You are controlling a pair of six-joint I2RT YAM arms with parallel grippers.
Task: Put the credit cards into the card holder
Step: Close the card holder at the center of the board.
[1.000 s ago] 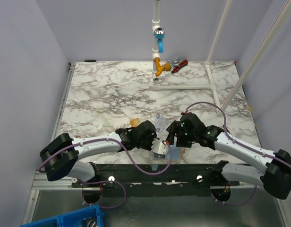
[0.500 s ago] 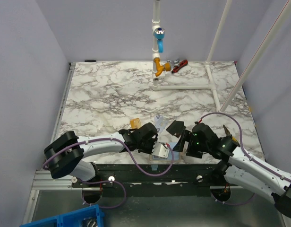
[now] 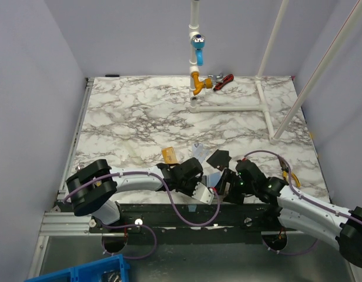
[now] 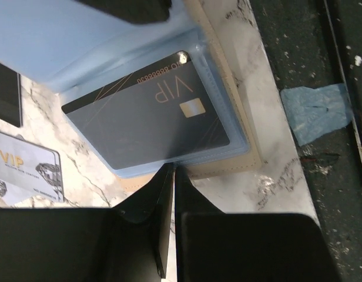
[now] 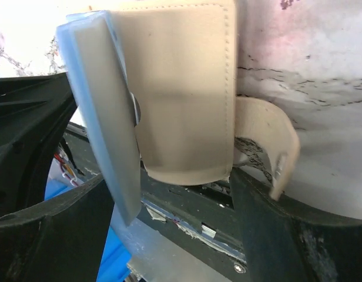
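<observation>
Black card (image 4: 151,123) is in the holder (image 5: 187,88) at the near edge of the desk (image 3: 140,117), left fingers (image 4: 240,247) nearly shut beside it, right fingers (image 5: 34,164) wide astride the raised flap: prop that flap, then fetch another.

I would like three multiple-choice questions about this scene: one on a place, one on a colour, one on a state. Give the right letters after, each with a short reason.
1. Where is the dark VIP card?
A) in the clear sleeve of the card holder
B) loose, outside it
C) held in the air

2. What colour is the card holder's inside?
A) red
B) light blue
C) green

3. How is the left gripper?
A) wide open
B) holding a card
C) shut

Key: 1 A, it lies behind the clear plastic; 2 B, the open flap is light blue; 3 C, its fingers meet.
</observation>
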